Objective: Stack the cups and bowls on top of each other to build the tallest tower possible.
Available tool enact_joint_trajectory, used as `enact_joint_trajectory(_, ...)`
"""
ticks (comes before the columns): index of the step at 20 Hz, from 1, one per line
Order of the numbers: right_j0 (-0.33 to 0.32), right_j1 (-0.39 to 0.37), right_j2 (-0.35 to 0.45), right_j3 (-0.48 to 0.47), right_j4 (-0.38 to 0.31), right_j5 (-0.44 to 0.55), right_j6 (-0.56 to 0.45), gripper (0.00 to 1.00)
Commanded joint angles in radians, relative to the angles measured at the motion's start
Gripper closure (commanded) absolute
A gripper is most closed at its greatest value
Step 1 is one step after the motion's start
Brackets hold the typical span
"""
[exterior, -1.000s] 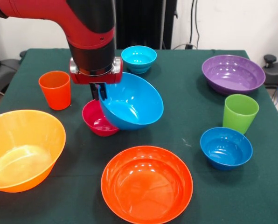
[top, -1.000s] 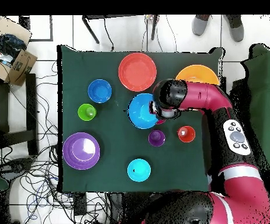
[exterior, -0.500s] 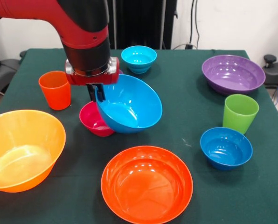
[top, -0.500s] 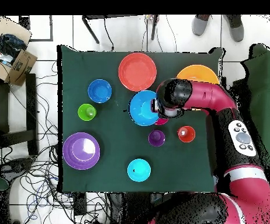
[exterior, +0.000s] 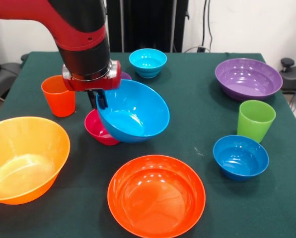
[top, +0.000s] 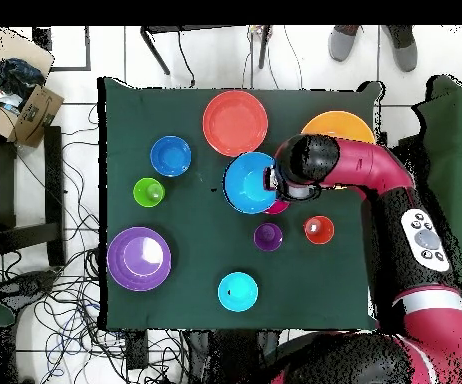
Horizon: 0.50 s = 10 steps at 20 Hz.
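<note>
Carrying is the step in hand: the sky-blue bowl (exterior: 133, 112) is held tilted by its rim in the gripper (exterior: 100, 99), above the magenta bowl (exterior: 99, 130). Next, lowering into the yellow-orange bowl (exterior: 24, 158) seems required.

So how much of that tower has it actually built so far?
None yet: no two pieces are stacked. In hand, the gripper is shut on the rim of the sky-blue bowl, carrying it tilted above the cloth, in front of the small pink bowl. Everything else waits apart: the yellow-orange bowl, the orange-red bowl, the purple bowl, the green cup and the orange cup.
</note>
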Motion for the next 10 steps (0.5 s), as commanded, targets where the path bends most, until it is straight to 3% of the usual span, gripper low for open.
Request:
enact_joint_trajectory(1, 0.010, 0.037, 0.066, -0.008, -0.104, 0.065, -0.338, 1.00)
enact_joint_trajectory(10, 0.022, 0.008, 0.042, 0.048, -0.160, 0.071, -0.321, 1.00)
